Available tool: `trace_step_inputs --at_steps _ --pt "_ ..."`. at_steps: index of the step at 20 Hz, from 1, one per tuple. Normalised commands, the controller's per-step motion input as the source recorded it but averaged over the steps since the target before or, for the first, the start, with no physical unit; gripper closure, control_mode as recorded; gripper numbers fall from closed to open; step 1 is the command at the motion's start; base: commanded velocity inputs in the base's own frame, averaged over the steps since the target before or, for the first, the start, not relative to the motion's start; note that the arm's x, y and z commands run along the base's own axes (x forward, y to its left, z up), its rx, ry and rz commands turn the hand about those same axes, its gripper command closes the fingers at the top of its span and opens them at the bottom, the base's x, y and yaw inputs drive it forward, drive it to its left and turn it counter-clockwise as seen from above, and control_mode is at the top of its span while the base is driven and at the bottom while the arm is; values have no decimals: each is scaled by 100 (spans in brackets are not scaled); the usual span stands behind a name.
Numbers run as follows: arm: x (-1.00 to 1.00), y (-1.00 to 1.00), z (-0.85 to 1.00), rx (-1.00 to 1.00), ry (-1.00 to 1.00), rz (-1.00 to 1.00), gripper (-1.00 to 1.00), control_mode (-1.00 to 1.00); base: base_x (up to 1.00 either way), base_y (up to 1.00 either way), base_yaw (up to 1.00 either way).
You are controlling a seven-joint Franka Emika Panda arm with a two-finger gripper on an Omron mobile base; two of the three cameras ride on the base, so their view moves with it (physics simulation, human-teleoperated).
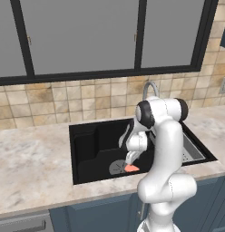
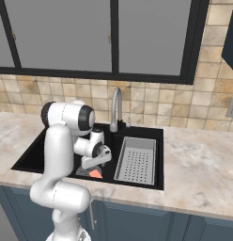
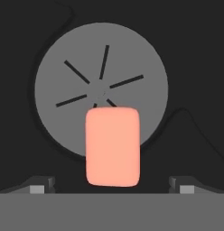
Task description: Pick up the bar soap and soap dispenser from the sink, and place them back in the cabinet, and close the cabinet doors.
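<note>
We see the white arm (image 1: 166, 149) bent down into the black sink (image 1: 87, 149), its gripper (image 3: 111, 187) poised low over the bar soap (image 3: 113, 146). In the hand view, the salmon-pink bar lies flat on the basin floor, partly overlapping the near edge of the round grey drain (image 3: 77, 67), with its long side running away from the camera. The two fingers (image 3: 41, 186) stand spread wide, one on each side of the bar and clear of it, holding nothing.

From the left base view, we find the soap (image 1: 131, 168) as a small orange patch just beside the drain (image 1: 118, 166) near the front wall of the basin, directly beneath the hand. From the right base view, the bar (image 2: 95, 173) peeks out below the gripper (image 2: 92, 164), to the left of the grey perforated tray (image 2: 136, 160) that sits in the right part of the sink (image 2: 34, 157). The curved silver faucet (image 2: 116, 110) rises behind the basin, against the tan tiled wall (image 2: 43, 94). A marbled counter (image 1: 32, 158) surrounds the sink, and blue cabinet fronts (image 1: 100, 210) run beneath it.
</note>
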Motion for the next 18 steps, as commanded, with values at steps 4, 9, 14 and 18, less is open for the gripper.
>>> trace_step_inputs --at_steps 4,9,14,18 --pt "0 0 -10 0 0 0 -100 -100 0 0 0" --pt "0 0 -13 0 1 0 -100 -100 0 0 0" --pt "0 0 -14 0 1 0 -100 -100 0 0 0" --pt "0 0 -15 0 1 0 -100 -100 0 0 0"
